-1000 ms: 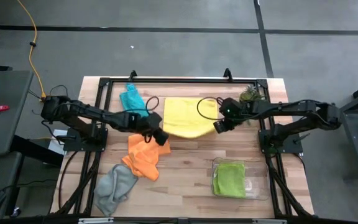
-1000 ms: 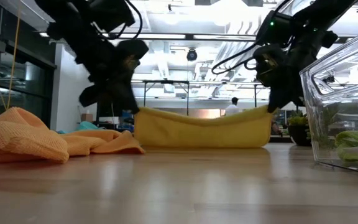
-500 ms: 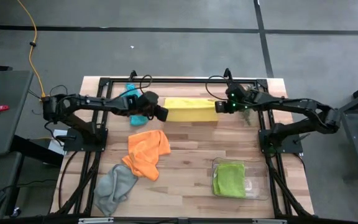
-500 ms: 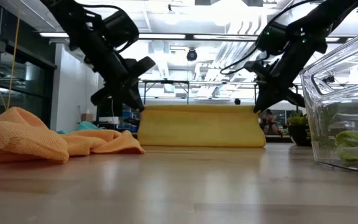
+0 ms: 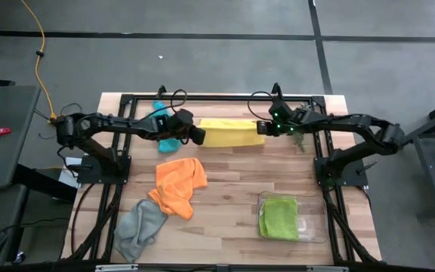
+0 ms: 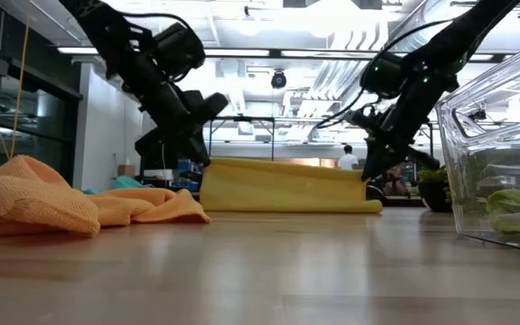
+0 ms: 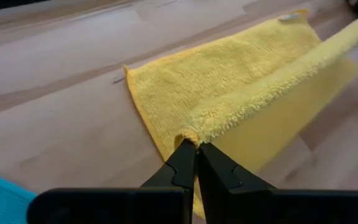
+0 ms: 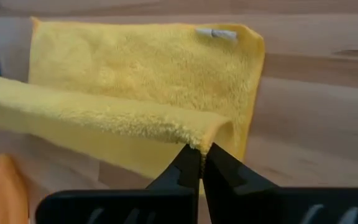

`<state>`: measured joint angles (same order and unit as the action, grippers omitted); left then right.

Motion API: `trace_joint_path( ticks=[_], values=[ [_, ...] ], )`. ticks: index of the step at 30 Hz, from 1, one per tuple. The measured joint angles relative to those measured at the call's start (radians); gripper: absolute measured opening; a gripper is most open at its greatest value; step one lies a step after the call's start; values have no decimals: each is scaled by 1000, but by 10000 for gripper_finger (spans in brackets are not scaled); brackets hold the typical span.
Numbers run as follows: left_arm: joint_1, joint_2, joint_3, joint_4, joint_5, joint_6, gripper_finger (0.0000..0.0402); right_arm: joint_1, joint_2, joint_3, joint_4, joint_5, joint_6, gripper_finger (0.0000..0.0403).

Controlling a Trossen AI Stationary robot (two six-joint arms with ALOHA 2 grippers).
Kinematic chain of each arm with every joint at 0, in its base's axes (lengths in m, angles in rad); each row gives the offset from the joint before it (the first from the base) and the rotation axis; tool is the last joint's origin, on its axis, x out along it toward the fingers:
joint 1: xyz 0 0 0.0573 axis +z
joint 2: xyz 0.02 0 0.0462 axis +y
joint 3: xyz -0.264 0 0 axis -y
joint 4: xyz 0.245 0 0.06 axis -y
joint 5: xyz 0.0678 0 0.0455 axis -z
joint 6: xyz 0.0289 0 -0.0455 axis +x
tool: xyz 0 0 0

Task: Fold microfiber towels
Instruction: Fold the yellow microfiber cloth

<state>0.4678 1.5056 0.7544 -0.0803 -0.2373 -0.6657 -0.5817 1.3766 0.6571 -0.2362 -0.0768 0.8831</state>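
Pinching a yellow towel (image 5: 231,133) at both ends, far side of the counter (image 5: 225,189).
Left pincer (image 5: 198,135) and right pincer (image 5: 263,128) clamped on its edge; teal towel (image 5: 159,122) crowding alongside, orange towel (image 5: 178,183) lying nearer, lime towel (image 5: 278,217) sitting in the clear tray (image 5: 313,224).

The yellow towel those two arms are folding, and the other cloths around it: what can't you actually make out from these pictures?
- Yellow towel: in the low view its lower layer is hidden behind the lifted edge held by the left gripper and right gripper.
- Teal towel: the left arm covers most of it in the high view.
- Grey towel: absent from the low view.
- Lime green towel: cut off by the low view's edge.
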Motion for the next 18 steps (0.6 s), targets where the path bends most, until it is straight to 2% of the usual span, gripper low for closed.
trace_joint_path(
  ticks=[11, 18],
  values=[
    [16, 172, 0, 217, -10, 15, 1, -8, 51, 0, 12, 105, 45, 0],
    [37, 194, -1, 215, -9, 14, 1, -7, 51, 0, 22, 138, 80, 0]
  ],
)
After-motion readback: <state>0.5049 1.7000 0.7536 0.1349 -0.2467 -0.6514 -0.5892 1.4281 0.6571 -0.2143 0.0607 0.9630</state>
